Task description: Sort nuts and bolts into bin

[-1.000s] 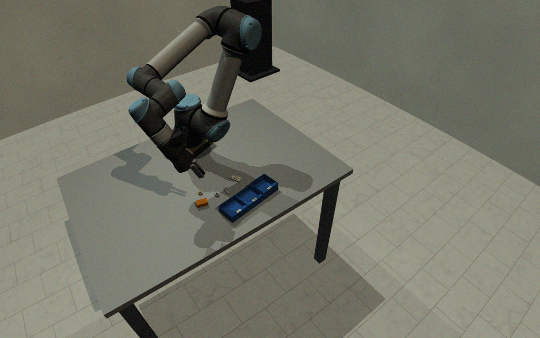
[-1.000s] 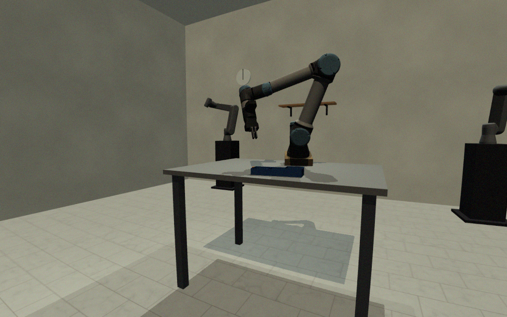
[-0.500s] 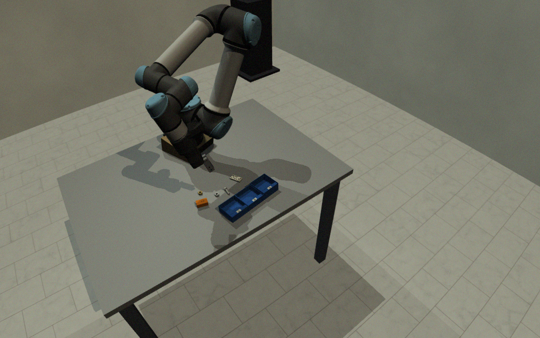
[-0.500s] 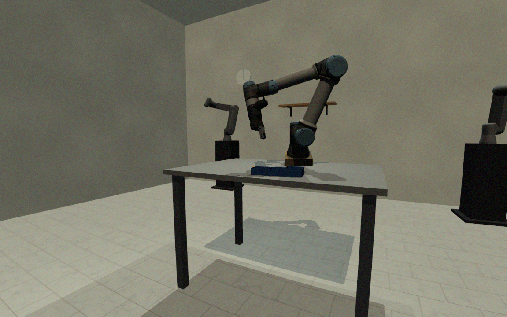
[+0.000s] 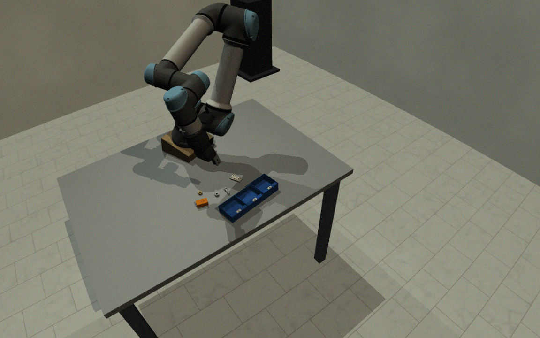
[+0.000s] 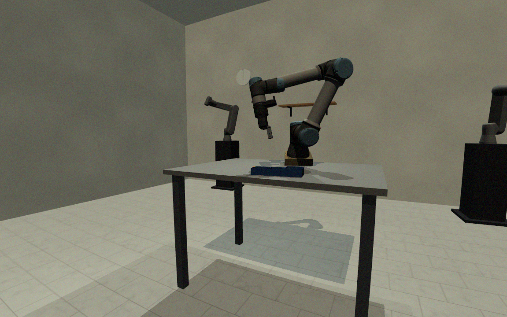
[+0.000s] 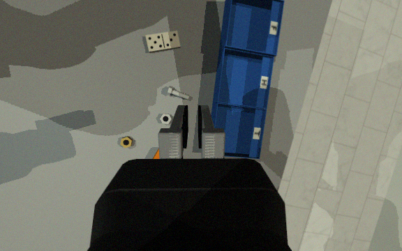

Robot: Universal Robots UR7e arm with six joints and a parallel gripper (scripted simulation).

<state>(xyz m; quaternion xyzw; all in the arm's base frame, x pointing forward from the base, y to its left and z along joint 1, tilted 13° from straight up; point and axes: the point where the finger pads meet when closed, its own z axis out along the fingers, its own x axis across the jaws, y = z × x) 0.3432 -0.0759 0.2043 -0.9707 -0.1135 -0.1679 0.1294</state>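
- top view: the arm (image 5: 187,42) is bending down over the grey table (image 5: 137,235), with the gripper (image 5: 216,160) hanging above the surface, near its wooden base block (image 5: 170,147). the blue bin strip (image 5: 249,197) is lying toward the table's near edge. beside it, apart from one another, are lying a bolt (image 5: 226,190), a silver nut (image 5: 216,194), a brass nut (image 5: 199,193), an orange block (image 5: 201,203) and a domino (image 5: 235,177).
- exterior view: the gripper (image 6: 269,134) is hanging well above the table (image 6: 326,185), pointing down, and is touching nothing; the bin strip (image 6: 276,171) is sitting flat on the table top. the small parts are too small to make out here.
- wrist view: the gripper (image 7: 192,115) is showing its jaws nearly closed, a narrow slot between them, nothing gripped. the three bins are reading f (image 7: 253,26), h (image 7: 244,77) and t (image 7: 239,130) — all three are showing bare blue floors. the bolt (image 7: 177,93), silver nut (image 7: 165,118) and brass nut (image 7: 126,141) are lying on the table, outside the bins. the domino (image 7: 162,41) is lying further off, and an orange corner (image 7: 156,155) is showing by one finger's base.
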